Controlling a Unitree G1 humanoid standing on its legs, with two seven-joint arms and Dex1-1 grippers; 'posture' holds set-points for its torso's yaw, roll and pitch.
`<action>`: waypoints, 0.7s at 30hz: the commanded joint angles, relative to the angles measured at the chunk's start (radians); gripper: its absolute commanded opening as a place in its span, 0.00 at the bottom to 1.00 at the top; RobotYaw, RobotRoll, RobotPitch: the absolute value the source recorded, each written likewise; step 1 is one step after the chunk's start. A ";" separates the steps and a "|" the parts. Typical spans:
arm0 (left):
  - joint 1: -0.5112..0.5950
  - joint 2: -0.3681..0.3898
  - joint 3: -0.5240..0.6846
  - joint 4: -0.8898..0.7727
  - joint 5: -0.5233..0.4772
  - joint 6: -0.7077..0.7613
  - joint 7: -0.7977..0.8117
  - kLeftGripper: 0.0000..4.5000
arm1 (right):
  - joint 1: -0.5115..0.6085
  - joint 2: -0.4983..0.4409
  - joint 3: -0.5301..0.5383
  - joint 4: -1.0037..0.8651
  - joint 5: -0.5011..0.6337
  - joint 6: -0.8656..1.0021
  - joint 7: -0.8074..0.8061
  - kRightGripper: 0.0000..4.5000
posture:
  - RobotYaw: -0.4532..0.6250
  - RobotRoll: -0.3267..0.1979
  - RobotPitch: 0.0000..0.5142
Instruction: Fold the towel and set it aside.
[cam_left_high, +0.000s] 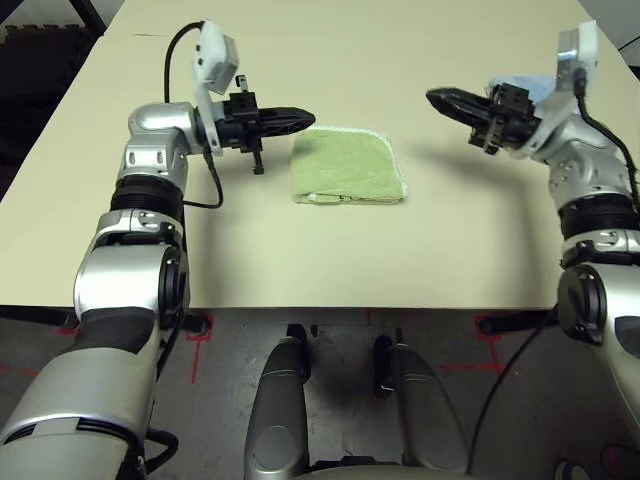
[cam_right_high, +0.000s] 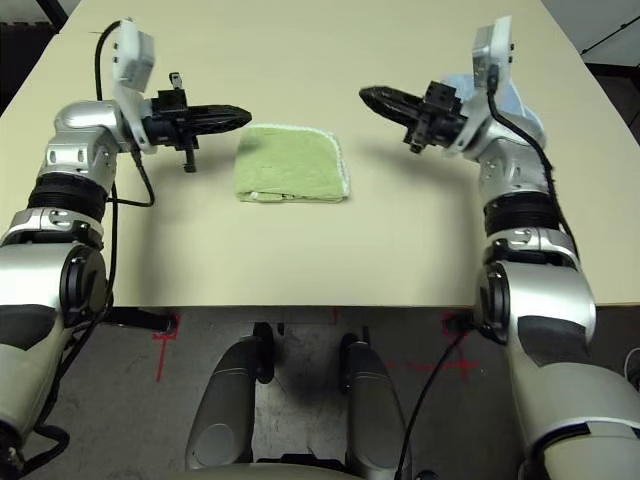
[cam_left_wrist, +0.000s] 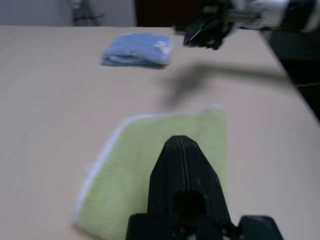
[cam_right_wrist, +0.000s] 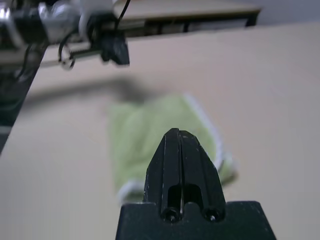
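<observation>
The light green towel (cam_left_high: 347, 167) lies folded into a small square with white edging on the table's middle. My left gripper (cam_left_high: 308, 121) hovers just past the towel's far left corner, shut and empty, pointing right. In the left wrist view its closed fingers (cam_left_wrist: 181, 155) hang over the towel (cam_left_wrist: 150, 165). My right gripper (cam_left_high: 432, 98) floats above the table to the towel's right, shut and empty, pointing left. From the right wrist camera, its fingers (cam_right_wrist: 178, 150) are pressed together above the towel (cam_right_wrist: 150, 135).
A light blue folded cloth (cam_left_wrist: 137, 49) rests on the table at the far right, behind my right forearm (cam_right_high: 500, 110). The beige table (cam_left_high: 330, 260) is bare around the towel. Its front edge runs just before my body.
</observation>
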 joint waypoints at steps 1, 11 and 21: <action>0.061 0.028 -0.042 -0.125 -0.019 0.019 -0.045 0.00 | 0.064 -0.046 0.045 -0.078 -0.016 0.022 0.053 0.00 | 0.46 0.62 0.44; 0.091 0.051 -0.081 -0.086 0.008 -0.078 -0.040 0.13 | 0.132 -0.086 0.075 -0.101 -0.039 -0.022 0.047 0.23 | 0.45 0.62 0.44; 0.064 0.050 -0.073 -0.030 0.008 -0.116 -0.002 0.97 | 0.140 -0.092 0.044 -0.122 0.002 0.038 0.000 1.00 | 0.45 0.62 0.44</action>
